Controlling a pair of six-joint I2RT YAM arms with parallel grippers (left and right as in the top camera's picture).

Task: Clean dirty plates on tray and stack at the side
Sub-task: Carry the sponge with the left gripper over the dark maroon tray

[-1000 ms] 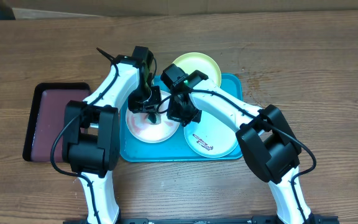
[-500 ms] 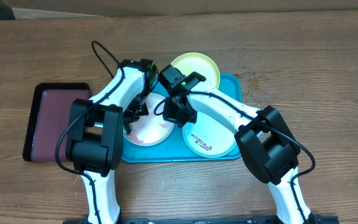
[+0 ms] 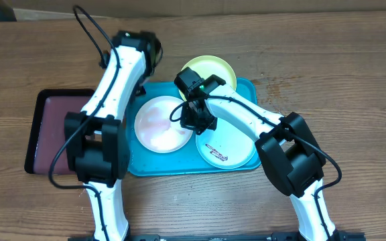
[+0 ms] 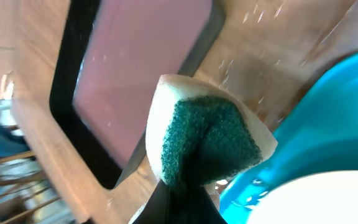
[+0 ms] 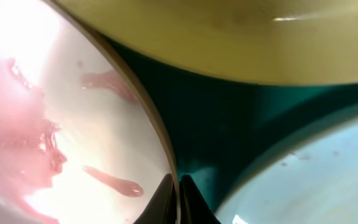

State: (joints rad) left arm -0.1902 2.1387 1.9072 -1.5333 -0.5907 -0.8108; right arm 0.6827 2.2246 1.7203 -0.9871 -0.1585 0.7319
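On the turquoise tray (image 3: 250,90) lie three plates. The white plate (image 3: 156,127) carries pinkish-red smears (image 5: 42,143), and my right gripper (image 3: 191,119) is shut on its right rim (image 5: 166,155). The yellow-green plate (image 3: 213,69) leans on the tray's back rim. The mint-blue plate (image 3: 236,144) has a dark smear. My left gripper (image 3: 141,82) is raised behind the tray's left end, shut on a green-and-white sponge (image 4: 204,137). The sponge hangs above the table, between the two trays.
A dark maroon tray (image 3: 59,127) with a black rim sits left of the turquoise tray; the left wrist view shows it too, as the maroon tray (image 4: 142,62). Bare wooden table (image 3: 327,60) stretches to the right and behind.
My left gripper has lifted off the white plate and swung back and left with the sponge. The right gripper has stayed put, shut on the white plate's rim.
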